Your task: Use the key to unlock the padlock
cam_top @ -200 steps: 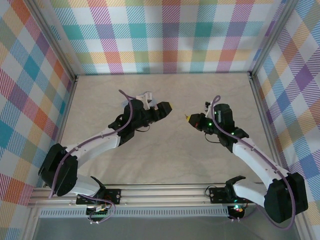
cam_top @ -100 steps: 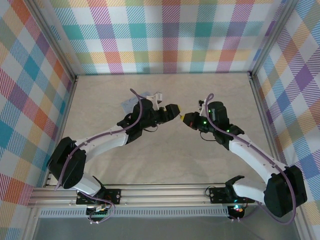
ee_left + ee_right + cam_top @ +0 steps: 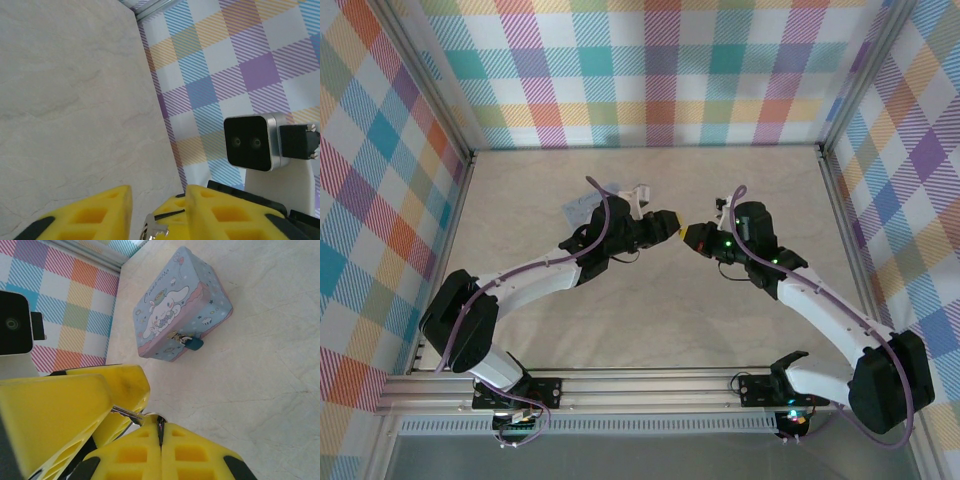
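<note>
Marbled tabletop (image 3: 620, 320) carries the tin (image 3: 182, 305), with the padlock (image 3: 192, 343) hanging at its front clasp. Off to the tin's side, the right gripper (image 3: 160, 432) pinches the key (image 3: 131, 414) tight. The left gripper (image 3: 159, 192) stands part-open around it. A mistimed release could drop the key.

Brackets the key (image 3: 153, 231) between the left hand's (image 3: 159, 207) parted yellow fingers (image 3: 95, 217), over pale counter (image 3: 65, 100) beside plaid wall (image 3: 225, 60)

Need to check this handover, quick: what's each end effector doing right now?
Left end effector: partly open around the key, not clamped on it.
Right end effector: closed, holding the key.
</note>
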